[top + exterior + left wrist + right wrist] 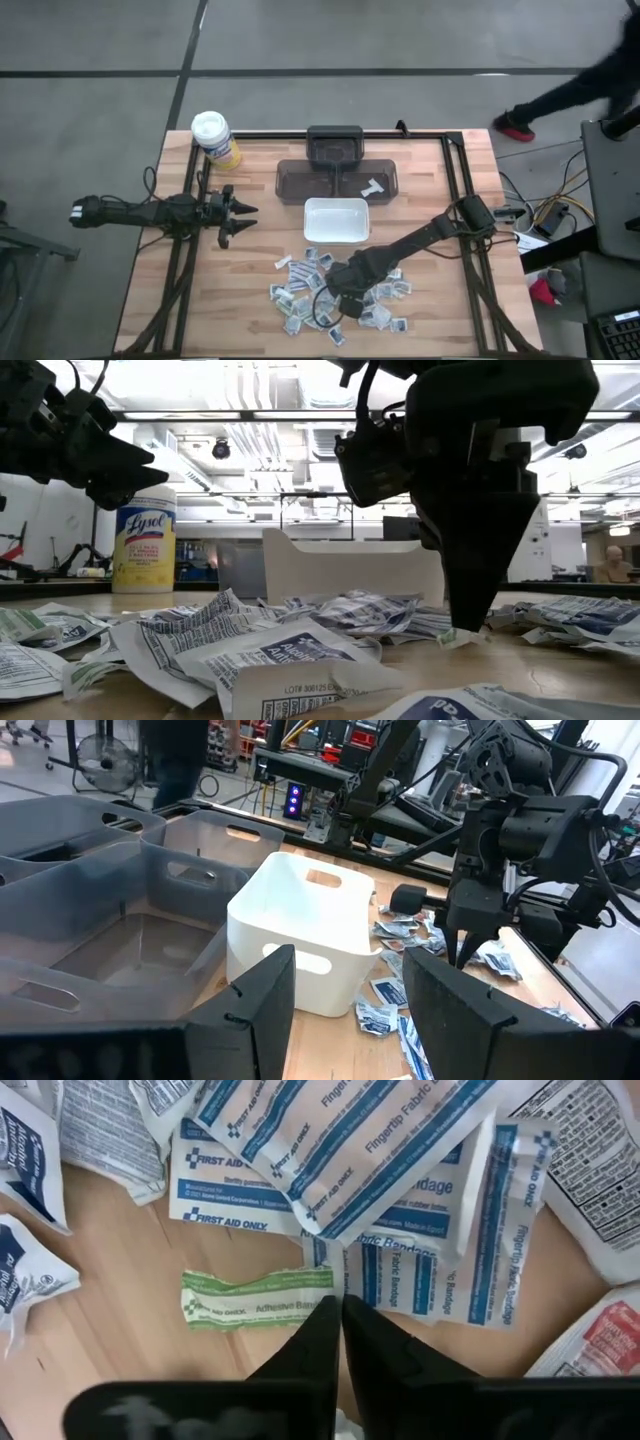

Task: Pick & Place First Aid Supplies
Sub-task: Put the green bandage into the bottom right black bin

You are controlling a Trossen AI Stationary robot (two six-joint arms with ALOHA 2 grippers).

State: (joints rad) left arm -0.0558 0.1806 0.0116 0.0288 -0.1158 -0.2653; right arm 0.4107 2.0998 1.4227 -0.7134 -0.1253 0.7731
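Under right wrist, green packet (258, 1310) at closed jaws, overhead hides it

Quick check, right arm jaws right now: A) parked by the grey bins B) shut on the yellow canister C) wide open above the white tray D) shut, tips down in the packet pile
D: the right gripper has its jaws pressed together, tips down among the first aid packets at the edge of a green adhesive bandage packet; whether they pinch it cannot be told. The white tray sits apart, farther back.
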